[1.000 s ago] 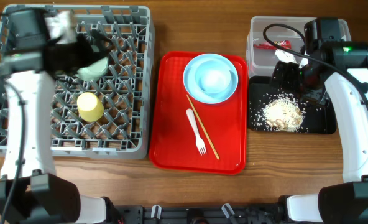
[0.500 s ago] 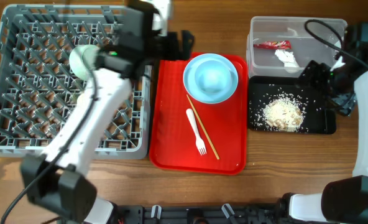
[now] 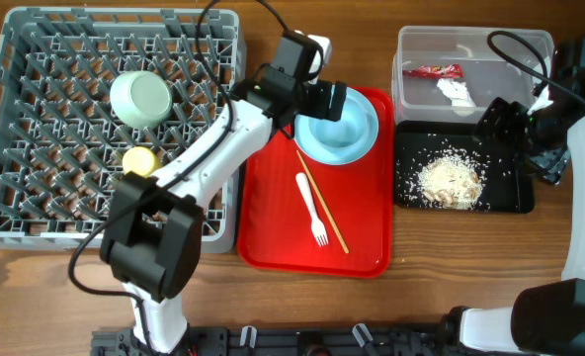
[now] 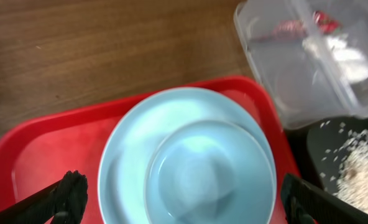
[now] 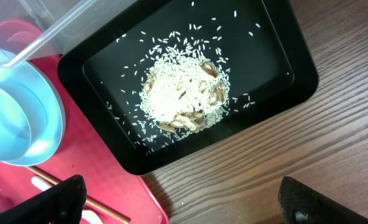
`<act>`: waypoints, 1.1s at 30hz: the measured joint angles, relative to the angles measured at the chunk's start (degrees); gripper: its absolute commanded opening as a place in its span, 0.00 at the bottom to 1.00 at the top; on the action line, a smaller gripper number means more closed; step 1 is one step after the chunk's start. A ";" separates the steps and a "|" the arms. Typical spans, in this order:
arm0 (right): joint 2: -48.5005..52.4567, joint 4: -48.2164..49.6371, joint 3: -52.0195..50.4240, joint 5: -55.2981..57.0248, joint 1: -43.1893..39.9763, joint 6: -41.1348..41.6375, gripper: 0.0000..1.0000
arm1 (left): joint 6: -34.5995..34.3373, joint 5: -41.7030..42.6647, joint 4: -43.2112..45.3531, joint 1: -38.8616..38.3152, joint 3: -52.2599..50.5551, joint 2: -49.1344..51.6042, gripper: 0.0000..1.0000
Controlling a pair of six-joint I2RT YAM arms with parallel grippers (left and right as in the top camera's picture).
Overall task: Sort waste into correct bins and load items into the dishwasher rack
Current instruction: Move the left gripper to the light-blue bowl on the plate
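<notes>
Left wrist: my left pincer [image 4: 183,196] is spread apart over the pale-blue bowl [image 4: 209,177]. It looks hard and slippery, so I'd pinch its rim.

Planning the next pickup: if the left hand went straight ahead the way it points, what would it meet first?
Probably the pale-blue bowl, which is centred between the fingers of the open left hand and sits on the pale-blue plate. How far off it is, I cannot tell.

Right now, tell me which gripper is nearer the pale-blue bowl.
Left. The left gripper hovers over the pale-blue bowl; the right gripper hangs at the black tray's edge, well off to the side.
</notes>
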 measured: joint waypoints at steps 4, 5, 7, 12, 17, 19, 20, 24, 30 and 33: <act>0.00 0.00 0.00 0.00 0.00 -0.15 1.00 | 1.29 -0.07 -0.02 -0.98 0.00 0.83 1.00; 0.00 0.00 0.00 0.00 0.00 -0.17 0.99 | 1.49 -0.07 -0.02 -1.14 0.00 0.85 1.00; 0.00 0.00 0.00 0.00 0.00 -0.17 1.00 | 1.70 -0.07 -0.04 -1.29 0.00 0.87 1.00; 0.00 0.02 0.00 0.00 0.00 -0.20 1.00 | 1.70 -0.39 -0.35 -1.27 0.00 0.87 1.00; 0.00 0.00 0.00 0.00 0.00 -0.20 1.00 | 1.70 -0.44 -0.85 -1.27 0.00 0.87 1.00; 0.00 0.00 0.00 0.00 0.00 -0.20 1.00 | 1.70 -0.44 -0.94 -1.27 0.00 0.87 0.99; 0.00 0.00 0.00 -0.02 0.00 -0.20 1.00 | 1.70 -0.44 -0.94 -1.27 0.00 0.87 0.98; 0.00 -0.02 0.00 0.00 0.00 -0.20 1.00 | 1.73 -0.42 -0.94 -1.29 0.00 0.87 0.96; 0.00 -0.04 0.00 -0.02 0.00 -0.20 1.00 | 1.73 -0.44 -0.92 -2.51 0.00 0.98 0.96; 0.00 -0.04 0.00 -0.02 0.00 -0.20 1.00 | 1.73 -0.42 -0.87 -3.98 0.00 1.88 0.95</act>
